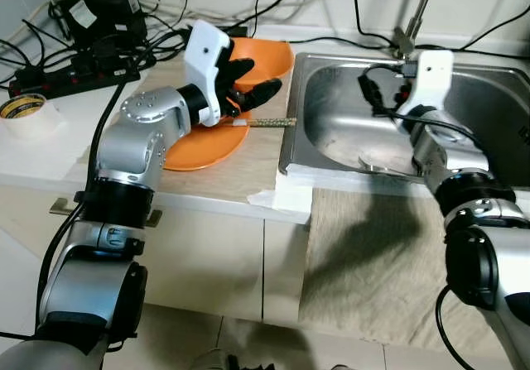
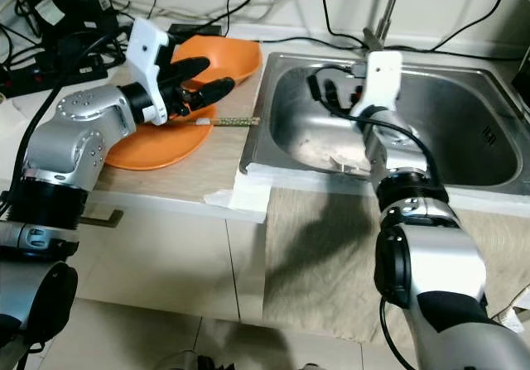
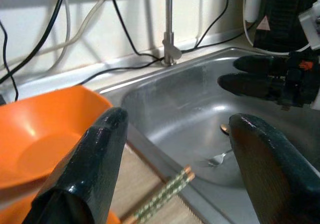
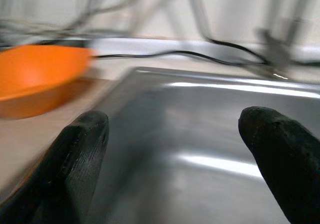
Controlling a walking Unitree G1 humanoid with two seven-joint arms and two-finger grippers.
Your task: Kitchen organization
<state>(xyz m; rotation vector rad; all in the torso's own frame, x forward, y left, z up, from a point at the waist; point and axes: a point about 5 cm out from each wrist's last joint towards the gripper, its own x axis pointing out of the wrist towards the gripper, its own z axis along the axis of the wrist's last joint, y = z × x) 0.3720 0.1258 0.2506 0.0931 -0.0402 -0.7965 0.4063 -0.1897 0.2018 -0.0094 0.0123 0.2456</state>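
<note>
The sink [image 1: 497, 97] is set into the counter [image 1: 224, 171]; to its left on the counter a bowl [image 1: 269, 55] rests behind a plate [image 1: 203, 146], and chopsticks [image 1: 269, 123] lie between the plate and the sink's left rim. A spoon [image 3: 219, 158] lies in the sink, the faucet [image 1: 410, 31] rises behind it, and a cloth [image 1: 364, 246] hangs before it. Well left of the sink, a tape roll [image 1: 23, 105] sits on the counter with a power strip [image 1: 66, 76] behind it.

Light wood-look countertop [image 1: 240, 167] with steel sink [image 1: 497, 97] set in at right. Orange plate [image 1: 207, 146] flat on counter; orange bowl [image 1: 269, 55] behind it, near the wall. Patterned chopsticks [image 1: 269, 123] on counter, one end at plate rim, other end at sink edge. Roll of tape [image 1: 23, 105] at far left. Black power strip [image 1: 58, 76] and cables [image 1: 157, 10] along back. Spoon [image 3: 220, 158] on sink floor.
</note>
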